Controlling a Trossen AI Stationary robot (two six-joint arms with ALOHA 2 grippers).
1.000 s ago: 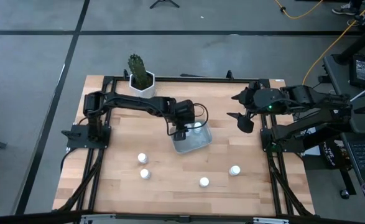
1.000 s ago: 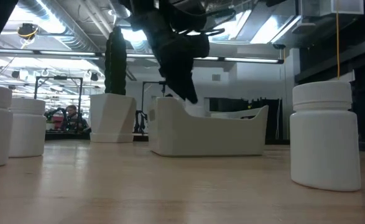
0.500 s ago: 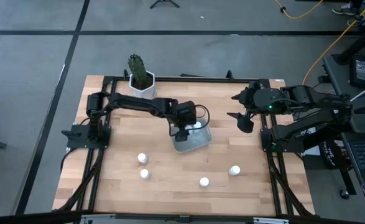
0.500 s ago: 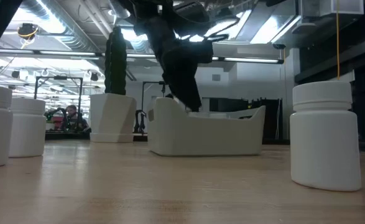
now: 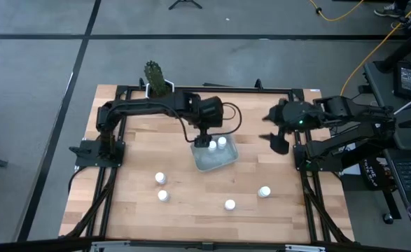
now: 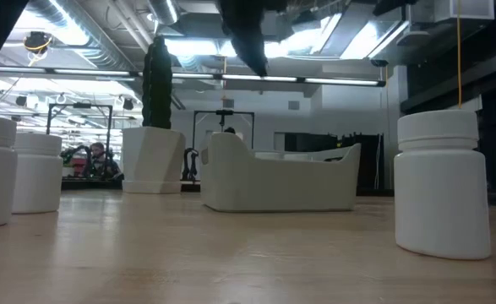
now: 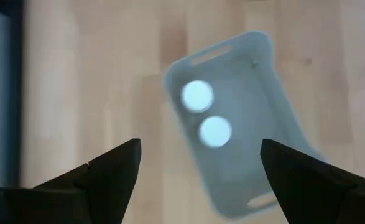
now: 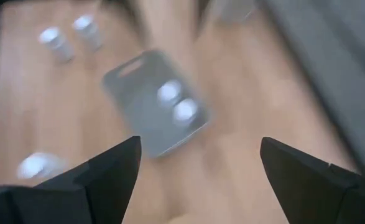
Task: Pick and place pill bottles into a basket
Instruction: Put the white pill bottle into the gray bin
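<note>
Two pill bottles [image 5: 217, 143] stand upright inside the basket [image 5: 215, 159]; four more [image 5: 230, 204] stand on the tabletop [image 5: 135, 168] near it. Left end effector [image 5: 201, 137] hovers over the basket's far end, fingers apart, empty. Right end effector [image 5: 275, 137] starts to move beside the basket, fingers apart.

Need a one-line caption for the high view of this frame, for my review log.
Left hand open above the basket holding two pill bottles; four bottles remain on the table; right hand starts to move at the right side.

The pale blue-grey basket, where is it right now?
In the high view, the pale blue-grey rectangular basket sits mid-table, below the open left end effector, holding two small white pill bottles.
</note>
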